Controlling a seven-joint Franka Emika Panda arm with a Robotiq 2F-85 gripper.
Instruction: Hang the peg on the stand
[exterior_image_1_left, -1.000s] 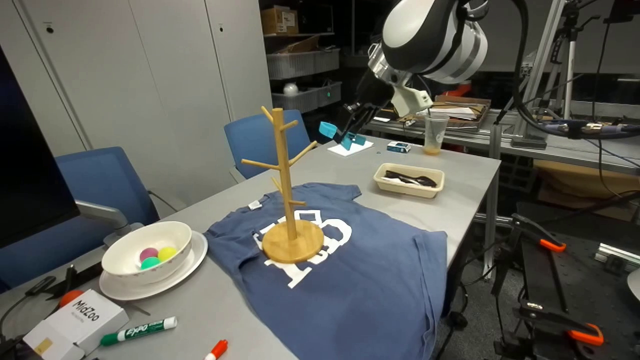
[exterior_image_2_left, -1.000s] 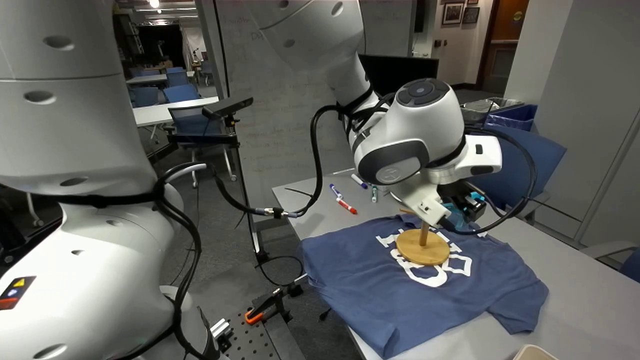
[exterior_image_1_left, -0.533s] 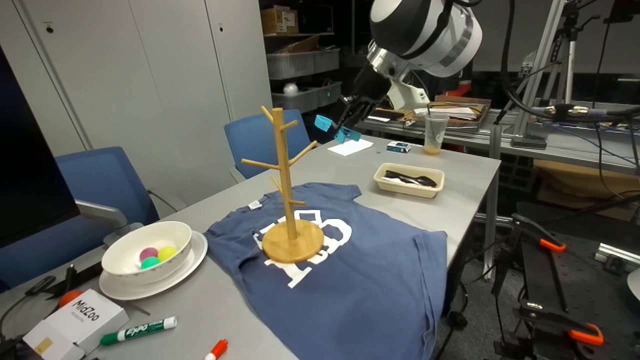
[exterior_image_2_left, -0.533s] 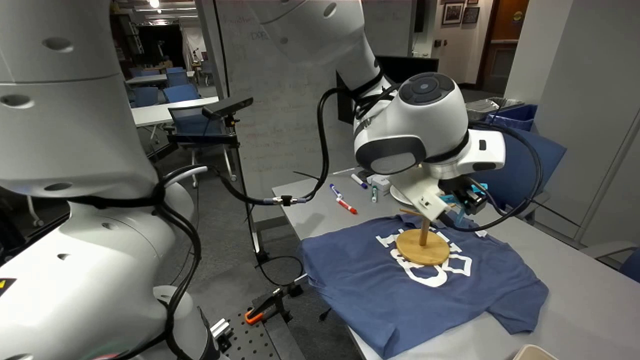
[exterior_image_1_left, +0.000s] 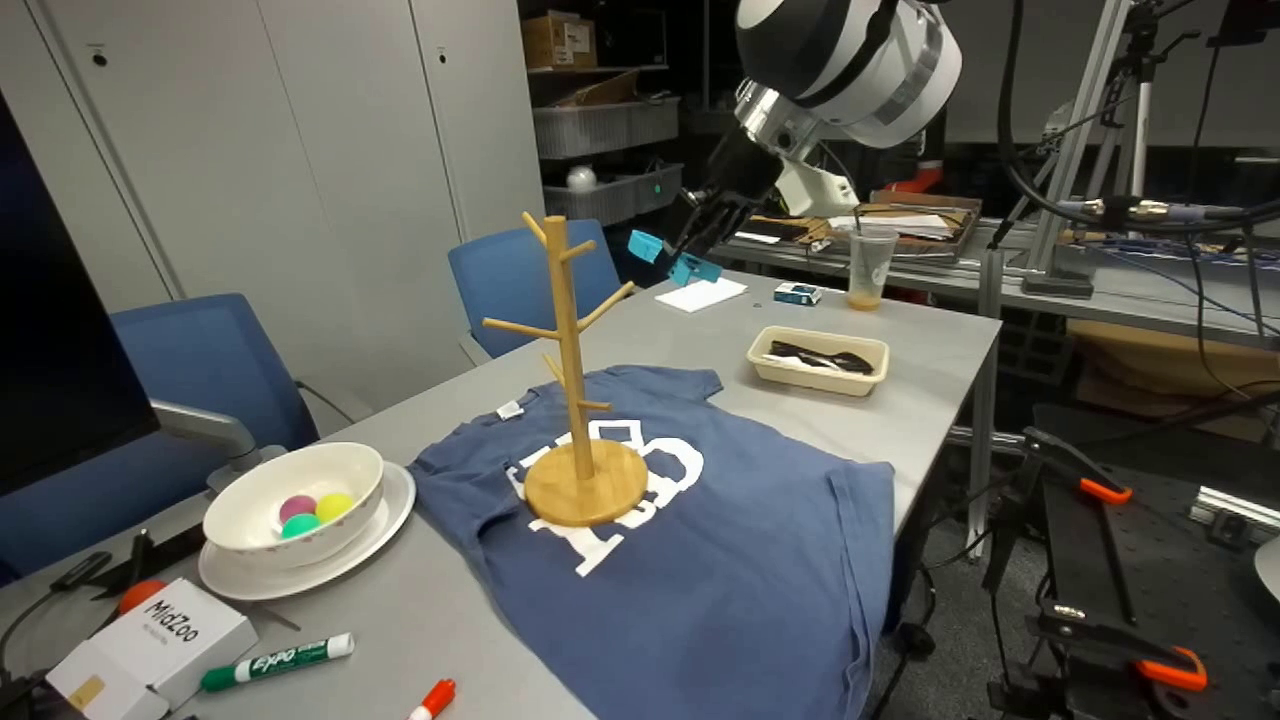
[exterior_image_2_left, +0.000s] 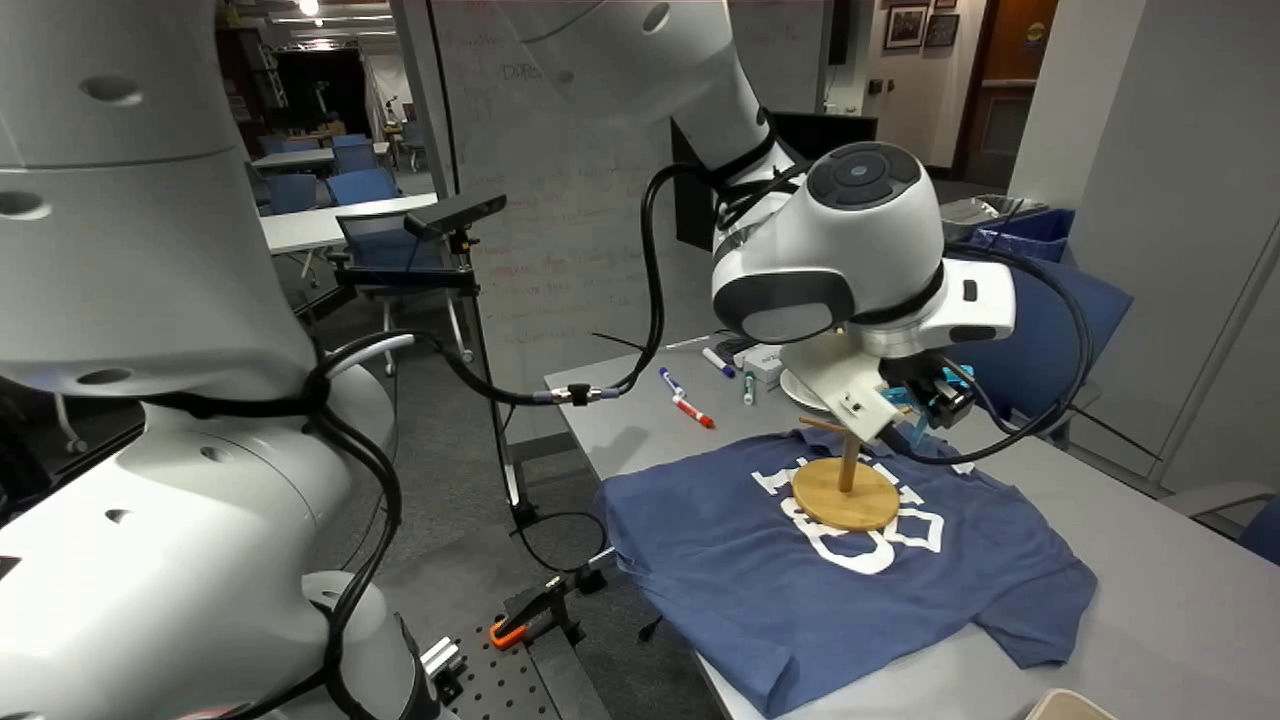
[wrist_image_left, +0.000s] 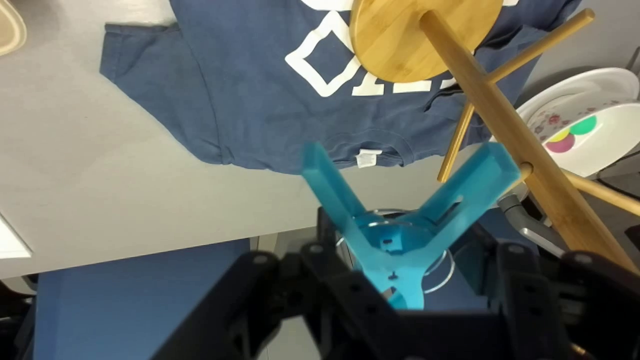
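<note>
The teal-blue peg (exterior_image_1_left: 693, 270) is held in the air above the far part of the table in an exterior view. My gripper (exterior_image_1_left: 688, 240) is shut on it. In the wrist view the peg (wrist_image_left: 395, 260) sits between the gripper's fingers (wrist_image_left: 404, 227), its two arms spread in a V. The wooden stand (exterior_image_1_left: 572, 350) is upright on the blue shirt, to the left of the peg and apart from it. In an exterior view the stand's base (exterior_image_2_left: 845, 495) shows, while its upper part is hidden behind the hand. The stand's pole (wrist_image_left: 490, 102) and branches pass right of the peg in the wrist view.
A blue shirt (exterior_image_1_left: 720, 560) lies under the stand. A bowl (exterior_image_1_left: 295, 500) with coloured balls stands on a plate. A beige tray (exterior_image_1_left: 818, 360) holds black cutlery. A plastic cup (exterior_image_1_left: 870, 265), a green marker (exterior_image_1_left: 280, 660) and a white box (exterior_image_1_left: 155, 645) are on the table. Chairs (exterior_image_1_left: 535, 285) stand behind.
My gripper with the peg has moved a little up and left in an exterior view, mostly in the first half second. The stand has not moved.
</note>
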